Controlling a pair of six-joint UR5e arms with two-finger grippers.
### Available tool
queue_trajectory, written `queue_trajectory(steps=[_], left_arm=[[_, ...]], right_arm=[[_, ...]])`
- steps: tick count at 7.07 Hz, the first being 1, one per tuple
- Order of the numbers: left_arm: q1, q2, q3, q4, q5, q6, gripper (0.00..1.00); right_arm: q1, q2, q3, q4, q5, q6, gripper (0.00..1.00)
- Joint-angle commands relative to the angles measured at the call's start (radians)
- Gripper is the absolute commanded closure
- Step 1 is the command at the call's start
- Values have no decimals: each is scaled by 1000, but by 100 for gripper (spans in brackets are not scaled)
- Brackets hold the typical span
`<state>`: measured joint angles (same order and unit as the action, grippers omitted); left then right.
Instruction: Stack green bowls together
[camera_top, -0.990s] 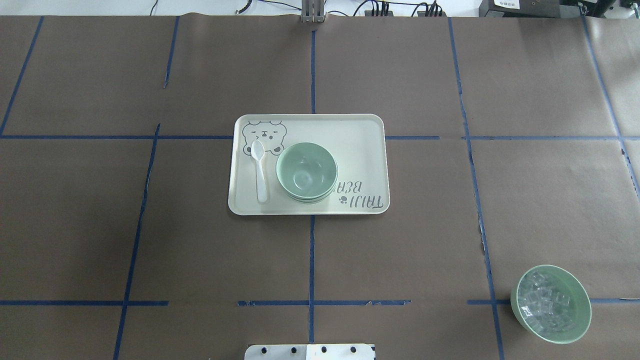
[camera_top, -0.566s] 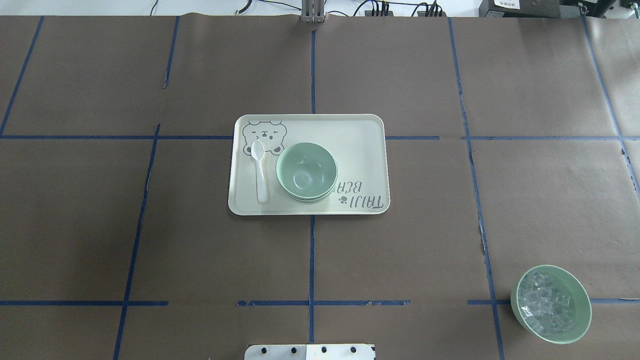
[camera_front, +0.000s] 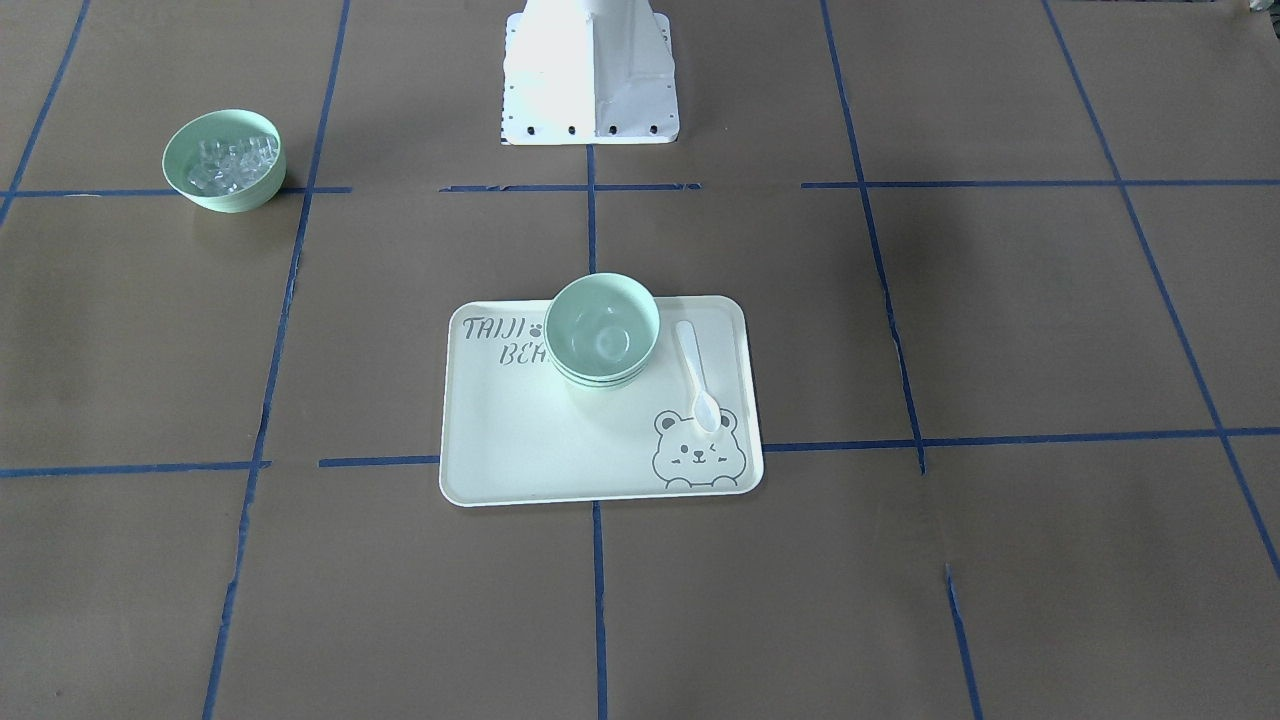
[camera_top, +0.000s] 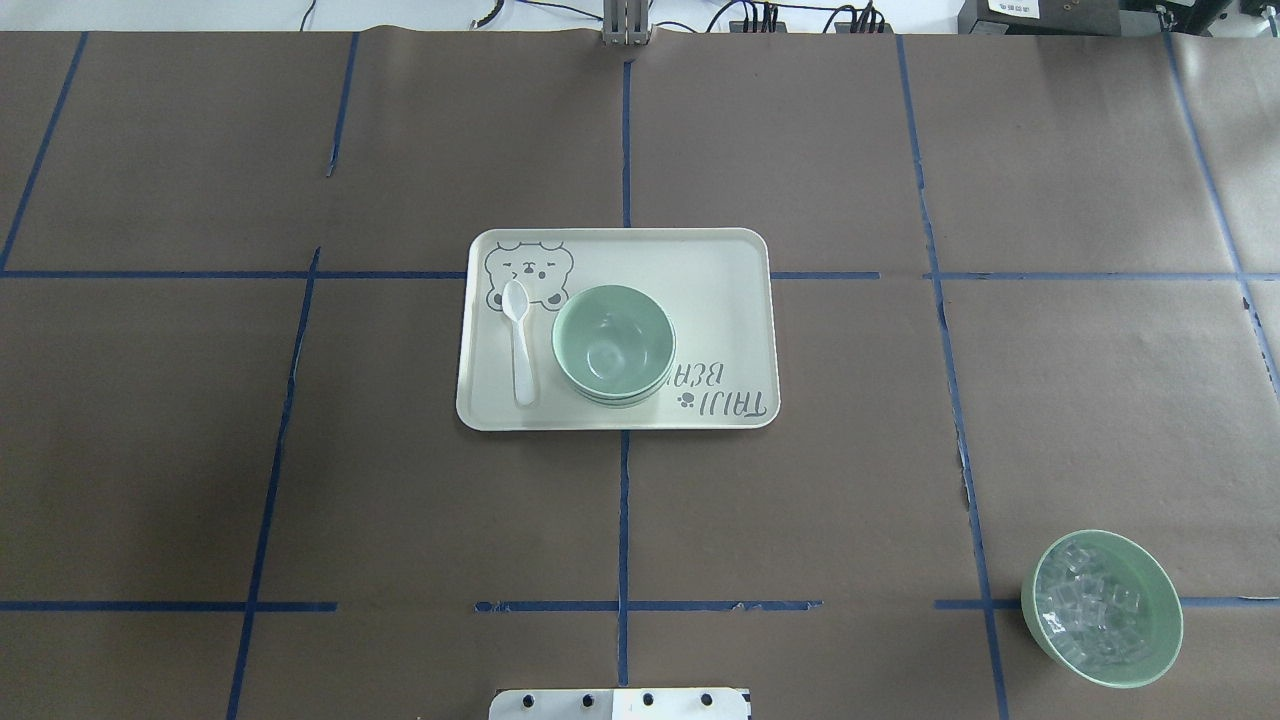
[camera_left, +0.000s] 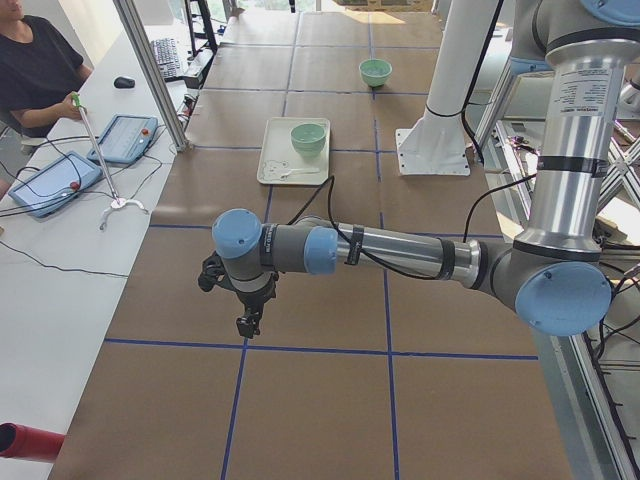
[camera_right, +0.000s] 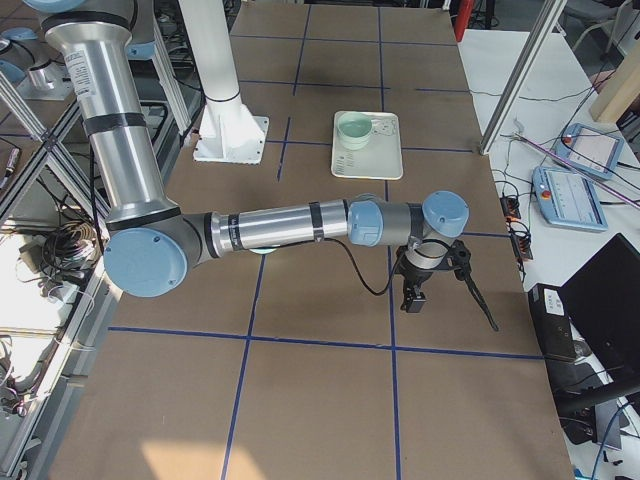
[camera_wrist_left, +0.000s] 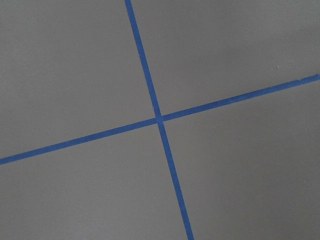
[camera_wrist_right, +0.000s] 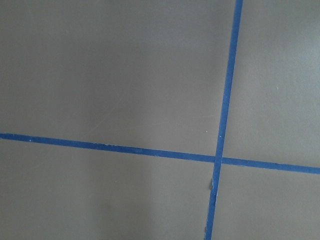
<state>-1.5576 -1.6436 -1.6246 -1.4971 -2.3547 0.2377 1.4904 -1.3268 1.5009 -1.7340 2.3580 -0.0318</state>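
The green bowls (camera_top: 613, 343) sit nested in one stack on the pale bear-print tray (camera_top: 720, 270), near its middle. The stack also shows in the front view (camera_front: 602, 330), the left side view (camera_left: 309, 136) and the right side view (camera_right: 353, 128). Both arms are stretched out to the table's ends, far from the tray. My left gripper (camera_left: 245, 322) hangs over bare paper, and so does my right gripper (camera_right: 412, 300). I cannot tell whether either is open or shut. Both wrist views show only brown paper with crossing blue tape.
A white spoon (camera_top: 520, 345) lies on the tray beside the stack. A mint-green bowl with clear cubes (camera_top: 1100, 608) stands near the robot's right front corner. The robot's base (camera_front: 590, 70) is behind the tray. An operator (camera_left: 35, 70) sits beyond the table.
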Motion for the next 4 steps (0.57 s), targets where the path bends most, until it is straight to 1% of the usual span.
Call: queue_trajectory(steps=[1,4], left_arm=[[1,10,8,-63,6,-1,0],[-2,13,9,-54,8,2,0]], right_arm=[[-1,0,-1,2,1,0,0],[-1,0,1,2,0,-2,0]])
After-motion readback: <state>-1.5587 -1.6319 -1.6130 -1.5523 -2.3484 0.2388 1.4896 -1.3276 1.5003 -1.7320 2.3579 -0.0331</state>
